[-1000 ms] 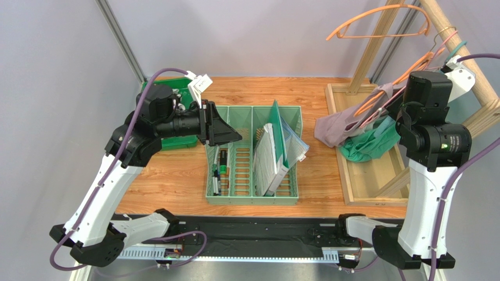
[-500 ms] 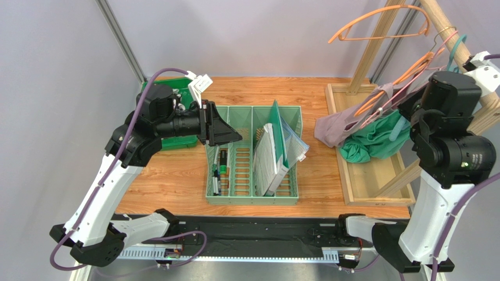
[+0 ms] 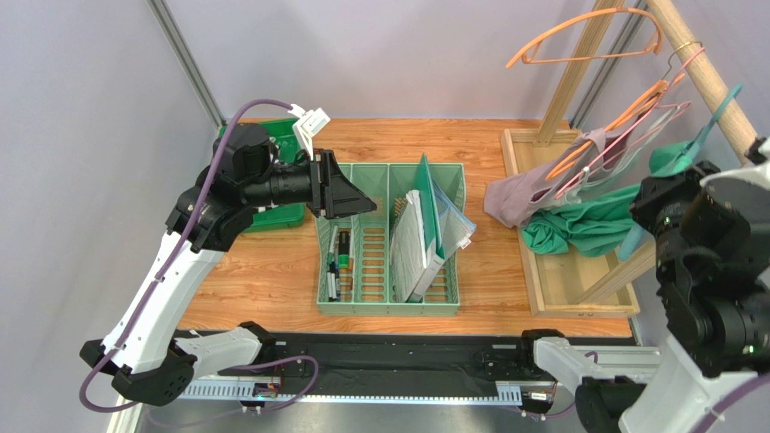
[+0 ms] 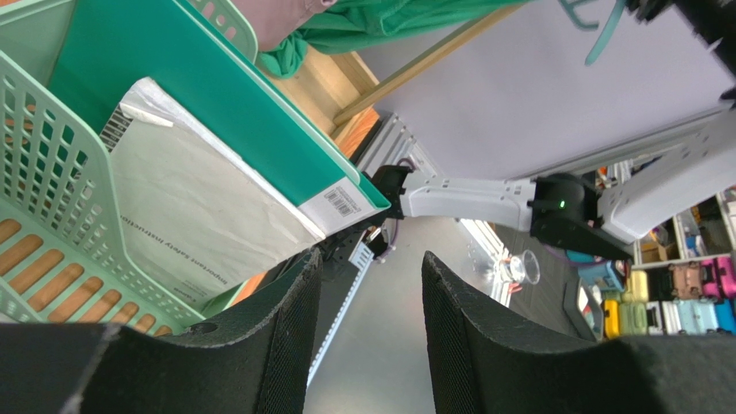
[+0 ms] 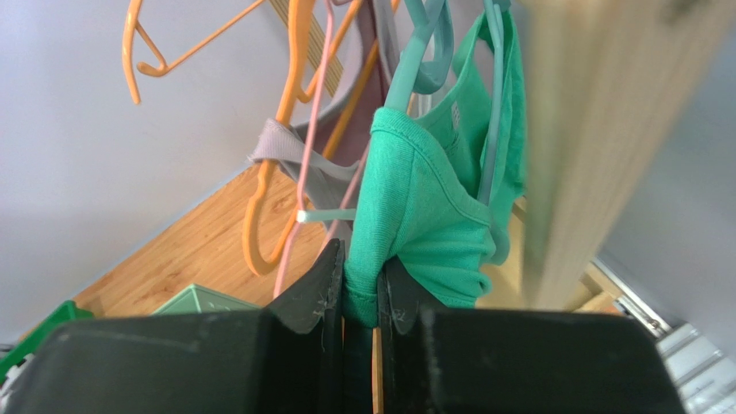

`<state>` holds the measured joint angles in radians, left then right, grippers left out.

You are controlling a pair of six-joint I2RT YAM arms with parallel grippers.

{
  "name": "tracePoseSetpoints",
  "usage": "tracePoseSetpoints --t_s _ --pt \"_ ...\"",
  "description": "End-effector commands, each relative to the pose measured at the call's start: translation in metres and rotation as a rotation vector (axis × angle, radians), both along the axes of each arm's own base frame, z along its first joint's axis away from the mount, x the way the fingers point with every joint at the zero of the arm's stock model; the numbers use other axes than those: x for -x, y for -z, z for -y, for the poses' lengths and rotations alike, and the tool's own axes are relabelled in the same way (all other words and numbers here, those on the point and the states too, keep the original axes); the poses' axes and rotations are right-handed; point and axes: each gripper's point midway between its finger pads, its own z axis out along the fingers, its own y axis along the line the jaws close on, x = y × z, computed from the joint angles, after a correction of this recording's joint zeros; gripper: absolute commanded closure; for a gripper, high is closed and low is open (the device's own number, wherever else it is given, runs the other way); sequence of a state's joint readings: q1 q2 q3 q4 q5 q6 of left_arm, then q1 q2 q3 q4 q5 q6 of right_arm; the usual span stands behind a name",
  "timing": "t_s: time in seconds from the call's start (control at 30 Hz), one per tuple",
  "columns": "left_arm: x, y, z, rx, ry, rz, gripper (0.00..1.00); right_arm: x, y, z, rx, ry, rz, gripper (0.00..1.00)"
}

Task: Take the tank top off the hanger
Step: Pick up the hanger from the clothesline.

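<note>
**A:** While the right gripper [image 5: 361, 263] is pinching that green tank top [image 5: 423, 216], how should it be pulling?

**B:** I'd say it should be drawing the cloth down and sideways along the teal hanger [image 5: 421, 52]. That way the strap is sliding off the hanger's end rather than dragging the whole thing along the wooden rail [image 3: 707, 68]. It should be going slowly, under even tension.

**A:** And what is the grip doing?

**B:** The jaws are nearly closed, clamping a fold of the top's edge between them. The rest of the top is trailing from the hanger down to the rack's base frame [image 3: 542, 289], beside a mauve garment [image 3: 515, 194].

**A:** And the left gripper [image 4: 370, 259]?

**B:** It is hovering over the green file basket [image 3: 361, 307] with its jaws about half apart. It is gripping nothing and is sitting well apart from the rack.
</note>
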<state>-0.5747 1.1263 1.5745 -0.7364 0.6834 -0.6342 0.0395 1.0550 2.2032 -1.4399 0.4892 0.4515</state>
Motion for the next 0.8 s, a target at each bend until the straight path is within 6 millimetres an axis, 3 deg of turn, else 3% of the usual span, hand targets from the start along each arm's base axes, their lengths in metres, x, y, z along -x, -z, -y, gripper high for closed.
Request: tracePoseSetpoints --t_s 0.0,0.03,0.2,0.4,0.57,0.77 --pt "0.002 -0.026 0.003 0.064 0.013 0.044 0.48 0.019 -0.051 0.009 0.113 0.014 0.24 1.0" --pt "0.002 -0.027 0.004 0.069 0.012 0.043 0.48 0.011 -0.049 0.008 0.128 -0.001 0.233 1.0" --pt "0.001 -0.032 0.005 0.083 0.013 0.035 0.48 -0.012 -0.077 0.004 0.142 -0.015 0.35 1.0" --pt "0.002 -0.027 0.004 0.072 0.003 0.021 0.49 -0.033 -0.088 0.0 0.146 -0.032 0.423 1.0" --pt "0.002 -0.025 0.004 0.062 0.007 -0.002 0.49 -0.035 -0.095 -0.003 0.123 -0.043 0.458 1.0" --pt "-0.001 -0.019 0.008 0.042 0.015 -0.036 0.49 -0.013 -0.094 -0.012 0.071 -0.089 0.479 1.0"
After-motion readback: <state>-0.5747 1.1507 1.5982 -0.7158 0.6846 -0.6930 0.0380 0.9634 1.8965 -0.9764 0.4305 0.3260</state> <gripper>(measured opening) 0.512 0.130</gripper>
